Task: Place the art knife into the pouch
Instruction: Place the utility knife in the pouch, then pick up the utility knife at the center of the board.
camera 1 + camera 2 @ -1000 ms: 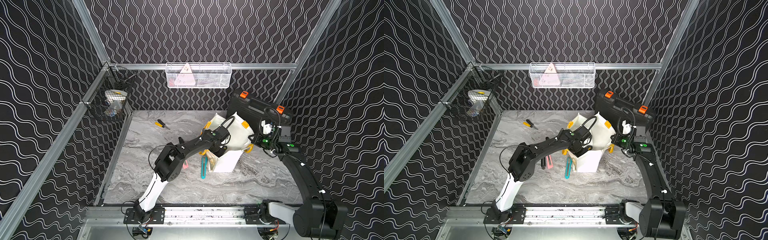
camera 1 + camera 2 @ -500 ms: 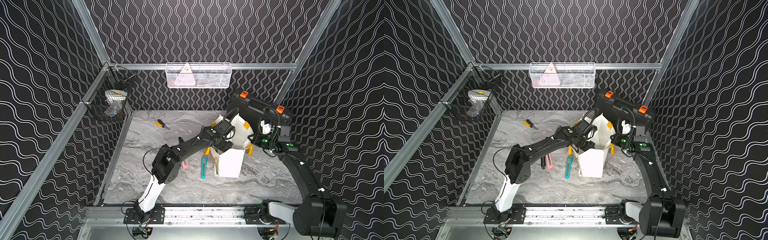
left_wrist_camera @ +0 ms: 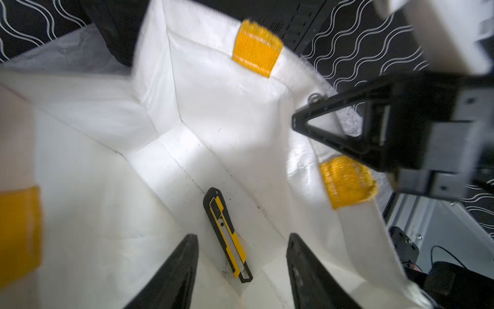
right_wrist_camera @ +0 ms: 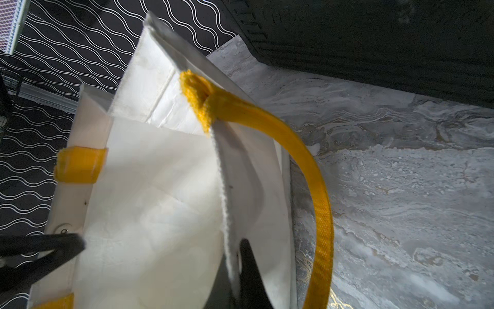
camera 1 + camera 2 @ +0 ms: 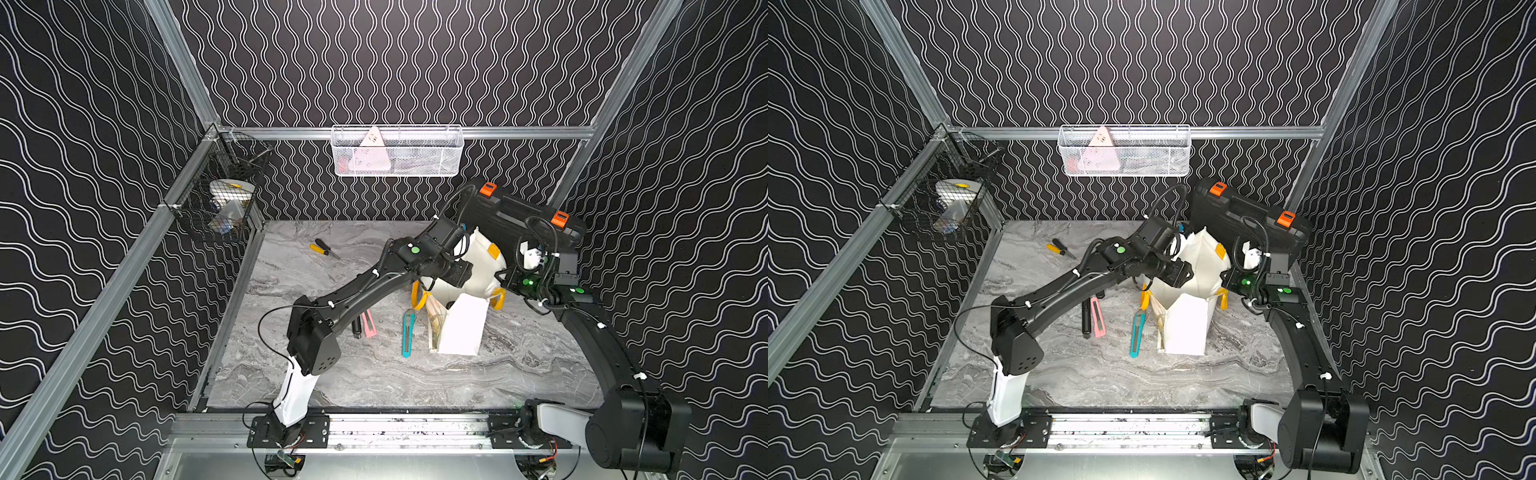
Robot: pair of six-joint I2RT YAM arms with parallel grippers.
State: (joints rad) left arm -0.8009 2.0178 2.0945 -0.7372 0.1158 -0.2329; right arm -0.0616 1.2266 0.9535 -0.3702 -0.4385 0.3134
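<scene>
Release made: my left gripper (image 3: 242,236) now spread, empty; art knife (image 3: 227,238) lies on pouch (image 3: 93,174) floor. Meanwhile my right gripper (image 4: 235,267) clamps pouch rim. Task looks done.

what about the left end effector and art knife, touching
Apart. Left wrist view: art knife lies on the pouch floor, white cloth showing between it and both fingers of the open left end effector.

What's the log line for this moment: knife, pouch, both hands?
pouch: standing, mouth open | art knife: lying on its floor | left hand: open over pouch mouth, empty | right hand: shut on pouch rim
</scene>
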